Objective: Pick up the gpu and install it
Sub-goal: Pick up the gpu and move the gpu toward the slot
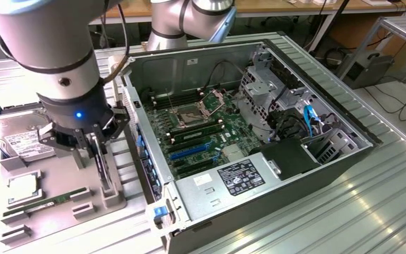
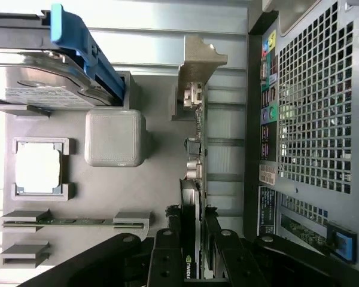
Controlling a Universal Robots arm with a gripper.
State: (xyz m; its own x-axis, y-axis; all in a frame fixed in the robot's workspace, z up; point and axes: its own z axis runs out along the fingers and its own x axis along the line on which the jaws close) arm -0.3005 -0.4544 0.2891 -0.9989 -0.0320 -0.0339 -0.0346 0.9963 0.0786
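Note:
The gpu [image 1: 106, 177] is being lifted on edge out of a slot of the grey fixture tray [image 1: 62, 222], at the exterior view's left of the open PC case [image 1: 259, 177]. In the wrist view the gpu [image 2: 194, 179] shows edge-on, its silver bracket held above a grey post. My gripper [image 1: 99, 159] has come down over the card from above. Its black fingers [image 2: 164, 257] press against both faces of the card's near end, so the gripper [image 2: 192, 251] is shut on it. Inside the case, the motherboard [image 1: 196, 132] lies exposed, with a blue expansion slot [image 1: 188, 151].
On the tray are a silver hard drive [image 1: 23, 137] with a white label, a CPU [image 1: 23, 185] in its holder, and a green RAM stick [image 1: 48, 202]. The case's perforated rear wall [image 2: 311, 119] stands close beside the card. Cables and a drive cage fill the case's far side.

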